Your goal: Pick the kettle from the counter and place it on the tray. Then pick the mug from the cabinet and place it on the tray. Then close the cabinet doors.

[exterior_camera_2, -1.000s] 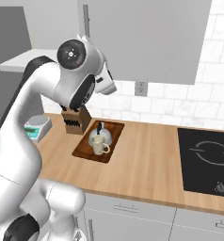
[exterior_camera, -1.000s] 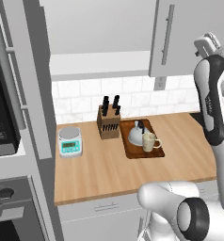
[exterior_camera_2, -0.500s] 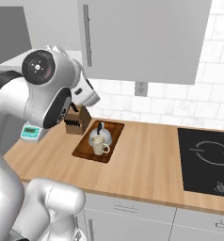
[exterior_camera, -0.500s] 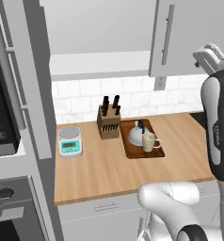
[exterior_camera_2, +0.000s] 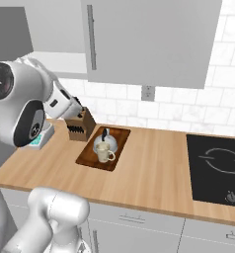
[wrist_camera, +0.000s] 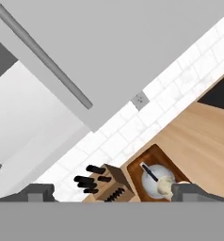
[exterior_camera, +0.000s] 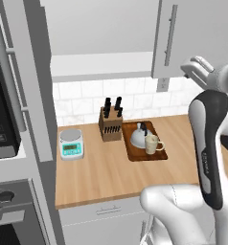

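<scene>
Kettle (exterior_camera: 139, 137) — domed, silver-grey — beside cream mug (exterior_camera: 152, 143) on dark wooden tray (exterior_camera: 130, 152).

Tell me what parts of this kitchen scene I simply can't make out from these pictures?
- Kitchen scale: right base view, mostly covered by the robot's arm.
- Left cabinet door: left base view, seen edge-on, face hidden.
- Cabinet interior: left base view, upper part cut off by the top edge.
- Mug: hand view, partly behind a tool fingertip.
- Kettle details: too small in the base views.

kettle (exterior_camera: 139, 138) silver-grey, black handle | mug (exterior_camera: 152, 143) cream | tray (exterior_camera: 133, 153) dark brown | counter (exterior_camera: 101, 167) light wood
</scene>
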You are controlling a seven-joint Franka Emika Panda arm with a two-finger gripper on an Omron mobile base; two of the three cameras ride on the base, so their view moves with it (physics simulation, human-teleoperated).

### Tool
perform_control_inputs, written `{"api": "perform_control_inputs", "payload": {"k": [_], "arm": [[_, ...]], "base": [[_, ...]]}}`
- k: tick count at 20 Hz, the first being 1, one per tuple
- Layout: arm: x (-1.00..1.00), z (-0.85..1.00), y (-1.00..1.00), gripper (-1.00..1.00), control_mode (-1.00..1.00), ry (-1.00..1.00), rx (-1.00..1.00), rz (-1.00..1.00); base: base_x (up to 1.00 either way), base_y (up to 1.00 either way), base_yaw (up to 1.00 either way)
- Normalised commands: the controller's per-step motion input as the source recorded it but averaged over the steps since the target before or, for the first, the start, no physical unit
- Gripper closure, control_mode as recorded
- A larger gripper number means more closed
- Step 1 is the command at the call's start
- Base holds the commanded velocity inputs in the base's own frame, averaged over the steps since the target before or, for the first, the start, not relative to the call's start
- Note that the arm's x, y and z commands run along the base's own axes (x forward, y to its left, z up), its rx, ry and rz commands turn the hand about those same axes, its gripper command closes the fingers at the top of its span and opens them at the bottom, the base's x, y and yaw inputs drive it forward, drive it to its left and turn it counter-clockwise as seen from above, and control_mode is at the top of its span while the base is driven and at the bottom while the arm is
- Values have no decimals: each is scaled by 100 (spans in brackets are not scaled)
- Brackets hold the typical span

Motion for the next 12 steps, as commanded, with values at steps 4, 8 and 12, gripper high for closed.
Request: {"api": "perform_control_inputs", "payload": {"k": [4,8,12], "arm": [[-5,-19,43,-100,-100,1,-11,0],[-16,-1,9,-100,-100,5,-6,0],[-17,0,8,-100,-100,4,-3,0]], "base": [[0,0,0],[0,0,0],[0,0,0]]}}
